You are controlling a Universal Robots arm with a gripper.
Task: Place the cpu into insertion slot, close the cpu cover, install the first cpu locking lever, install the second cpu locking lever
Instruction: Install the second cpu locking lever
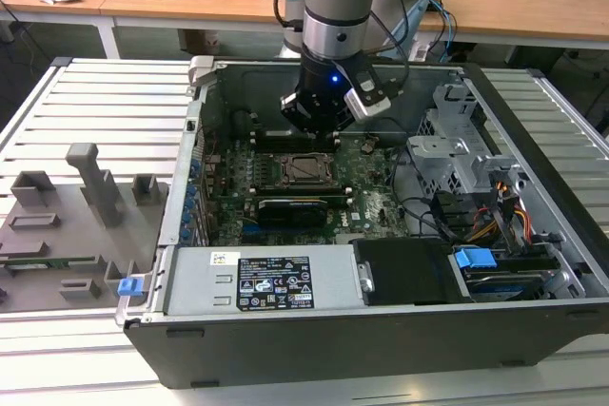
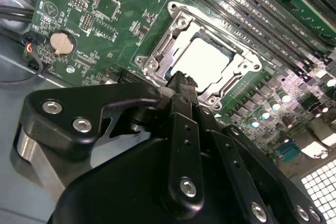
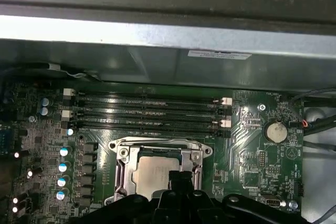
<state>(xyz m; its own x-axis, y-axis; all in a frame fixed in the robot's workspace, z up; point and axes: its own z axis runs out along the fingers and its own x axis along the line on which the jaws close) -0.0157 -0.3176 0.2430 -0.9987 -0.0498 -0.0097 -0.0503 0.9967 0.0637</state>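
Inside the open case [image 1: 190, 235], the clenched gripper [image 2: 181, 80] hovers above the flat-seated cpu [image 2: 202, 59].

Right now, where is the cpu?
The cpu sits in the insertion slot on the green motherboard, beside the long memory slots, just beyond the gripper.

1. I see the cpu [image 2: 202, 59] face as pale, matt metal.
2. The cpu cover [image 2: 242, 68] looks like shiny silver metal.
3. My claw [image 2: 181, 80] appears matt black, with bright metal screws.
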